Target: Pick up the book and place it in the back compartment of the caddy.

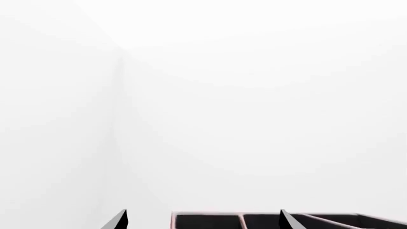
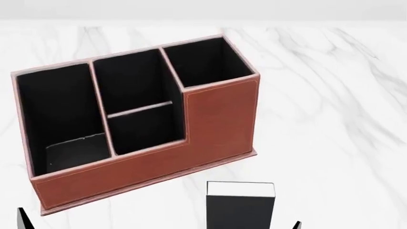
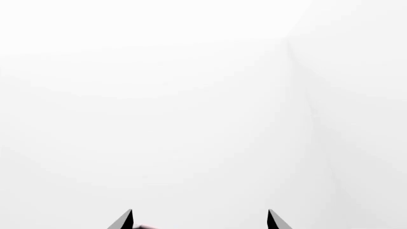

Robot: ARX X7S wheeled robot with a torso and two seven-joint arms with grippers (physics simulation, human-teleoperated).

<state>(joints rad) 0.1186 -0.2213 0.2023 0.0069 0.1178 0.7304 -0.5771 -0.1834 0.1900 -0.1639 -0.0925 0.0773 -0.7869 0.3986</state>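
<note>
The caddy (image 2: 216, 124) is reddish-brown leather with black lining and stands on the marble at centre left in the head view. The back compartment (image 2: 145, 129) is the middle cell behind the thin cross divider. The book (image 2: 240, 206) stands upright with black cover and white page edge, just in front of the caddy's right end. My left gripper (image 1: 203, 222) is open and empty, and the caddy's cell tops (image 1: 210, 222) show between its tips. My right gripper (image 3: 199, 222) is open and empty. One fingertip of each shows at the head view's bottom edge, left (image 2: 22, 218) and right (image 2: 296, 225).
The white marble table (image 2: 330, 95) stretches to the right of and behind the caddy. Both wrist views mostly show plain white walls. The caddy's tall right cell (image 2: 203, 59) and the wide left cell (image 2: 60, 109) flank the middle cells.
</note>
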